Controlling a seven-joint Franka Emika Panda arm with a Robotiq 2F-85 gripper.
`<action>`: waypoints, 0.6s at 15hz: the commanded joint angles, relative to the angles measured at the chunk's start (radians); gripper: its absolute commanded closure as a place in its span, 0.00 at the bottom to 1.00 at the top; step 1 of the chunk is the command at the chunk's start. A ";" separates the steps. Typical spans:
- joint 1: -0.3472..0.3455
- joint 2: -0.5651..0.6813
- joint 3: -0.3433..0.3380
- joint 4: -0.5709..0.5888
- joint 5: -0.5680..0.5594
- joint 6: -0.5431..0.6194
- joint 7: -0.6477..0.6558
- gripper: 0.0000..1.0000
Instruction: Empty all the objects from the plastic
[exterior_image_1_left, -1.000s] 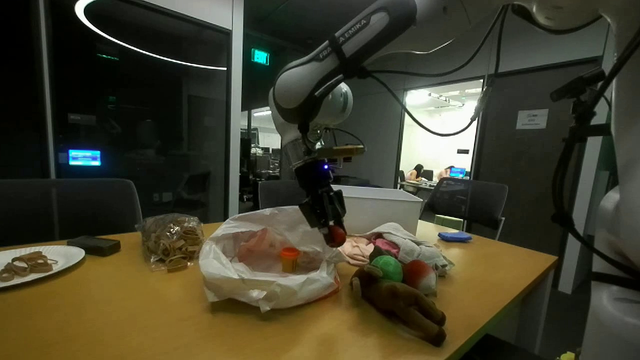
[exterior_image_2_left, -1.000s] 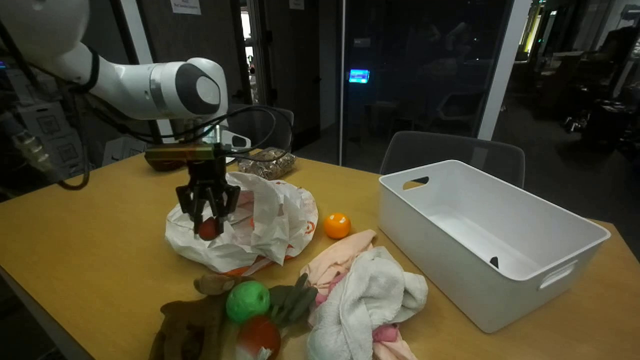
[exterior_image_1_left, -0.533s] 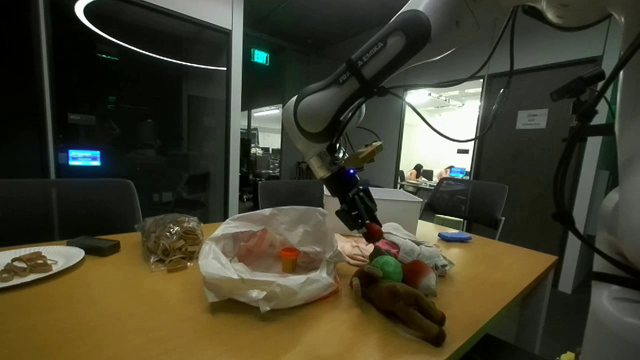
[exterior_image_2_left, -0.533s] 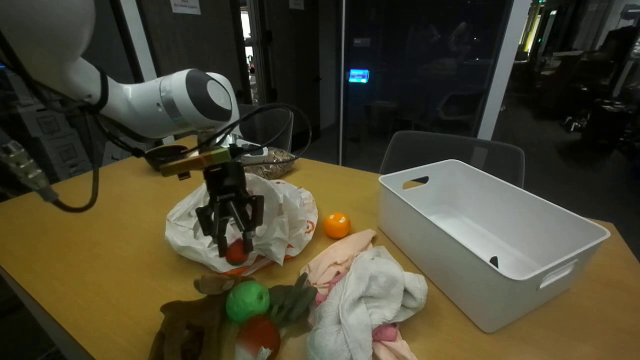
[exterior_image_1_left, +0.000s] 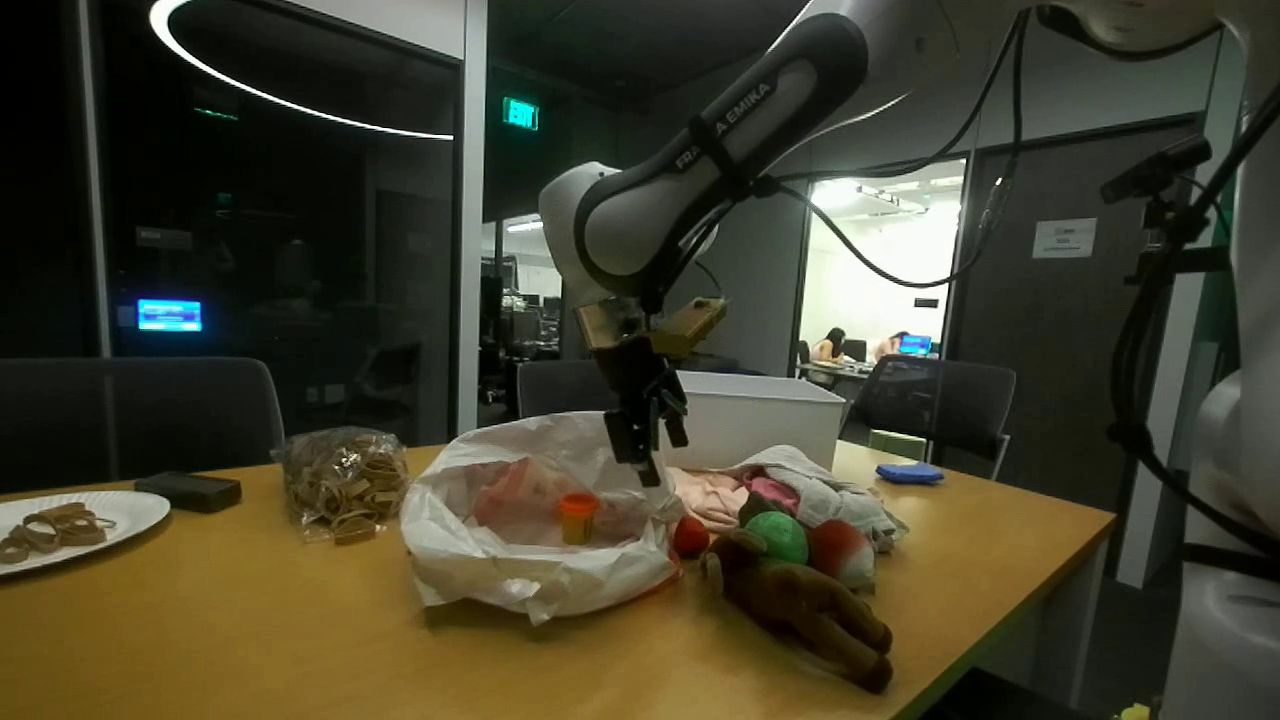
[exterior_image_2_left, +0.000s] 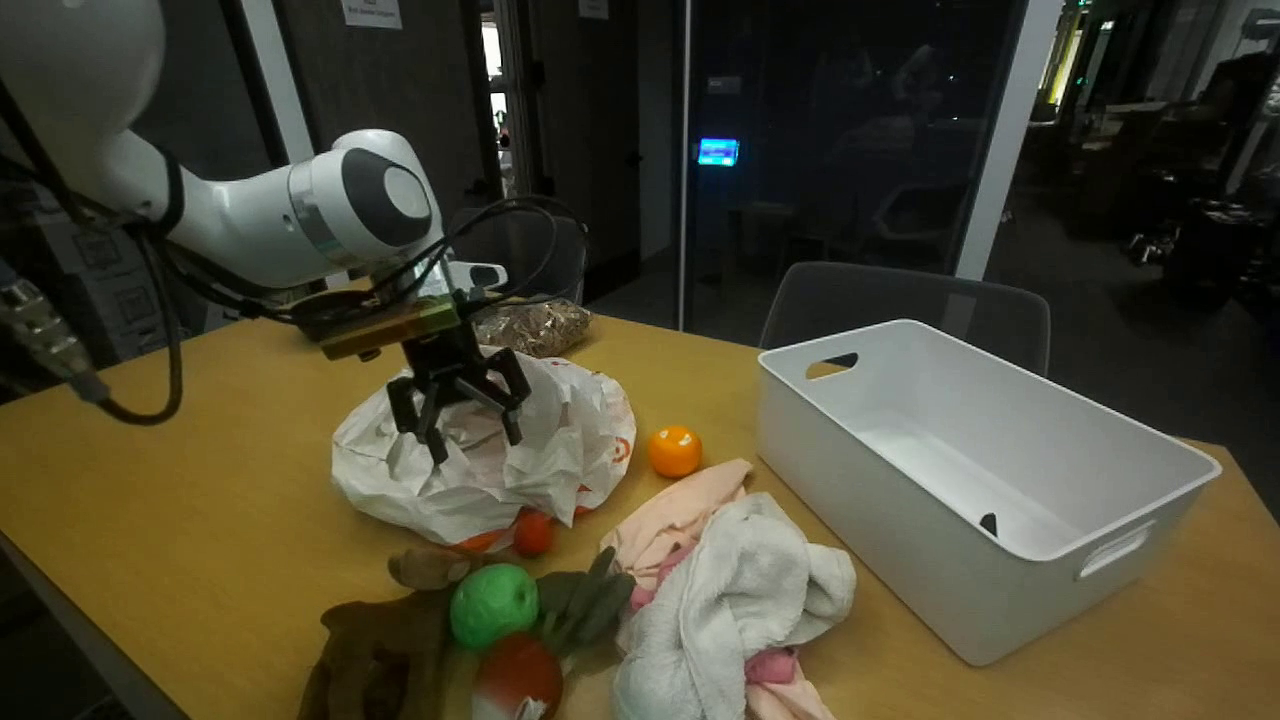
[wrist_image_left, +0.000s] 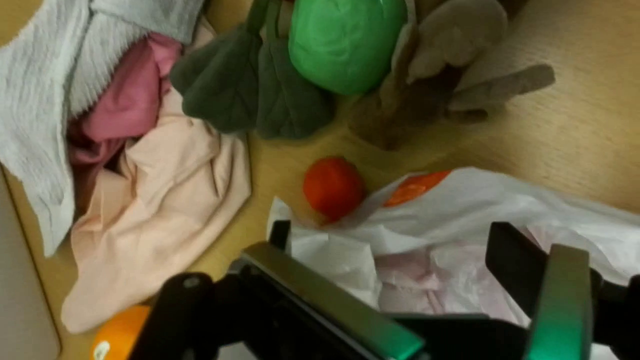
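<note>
Hand (exterior_image_2_left: 476, 447) hangs empty over the white plastic bag (exterior_image_1_left: 520, 578), jaws spread wide, a red ball (wrist_image_left: 333, 187) lying just beside the bag.

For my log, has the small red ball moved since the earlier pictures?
Yes, down: in an exterior view the small red ball hung in the gripper above the table; now it rests there, beside the white plastic bag.

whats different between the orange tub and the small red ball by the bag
The orange tub stands upright inside the plastic bag; the small red ball lies outside, on the table. The orange tub is roughly cylindrical, the small red ball rounded. Shared: neither is held by the hand.
</note>
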 joint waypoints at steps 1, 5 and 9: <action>0.000 0.018 0.009 0.043 0.156 0.116 -0.036 0.00; -0.017 0.078 0.002 0.086 0.377 0.164 -0.054 0.00; -0.026 0.176 -0.001 0.138 0.493 0.157 -0.045 0.00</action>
